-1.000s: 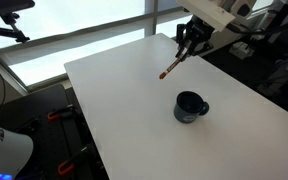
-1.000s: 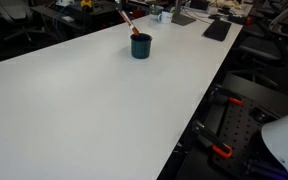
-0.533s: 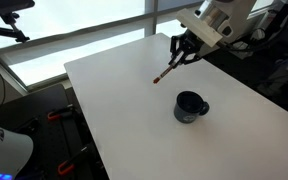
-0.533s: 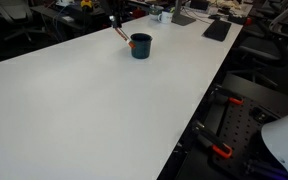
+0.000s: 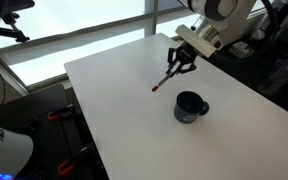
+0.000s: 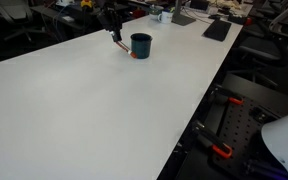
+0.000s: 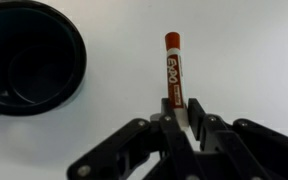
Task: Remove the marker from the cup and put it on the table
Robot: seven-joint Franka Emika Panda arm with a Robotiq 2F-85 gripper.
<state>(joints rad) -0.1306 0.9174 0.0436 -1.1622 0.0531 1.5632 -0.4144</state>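
My gripper (image 5: 177,66) is shut on the marker (image 5: 165,78), a thin white stick with a red tip that hangs slanted down toward the white table (image 5: 114,95). In the wrist view the marker (image 7: 173,70) sticks out from between the shut fingers (image 7: 177,113), red cap away from me, over bare tabletop. The dark navy cup (image 5: 190,106) stands upright on the table, apart from the marker; it also shows in the wrist view (image 7: 29,57) at upper left, with nothing inside. In an exterior view the gripper (image 6: 112,21) is just beside the cup (image 6: 141,46).
The table's edges (image 5: 84,120) drop off toward windows and floor. Desks with dark equipment (image 6: 216,28) stand past the far end of the table. Robot base parts (image 6: 229,125) sit beside the table's long edge.
The gripper has carried the marker down beside the cup, toward the tabletop. The red tip is now close to the table surface. The cup has not moved.
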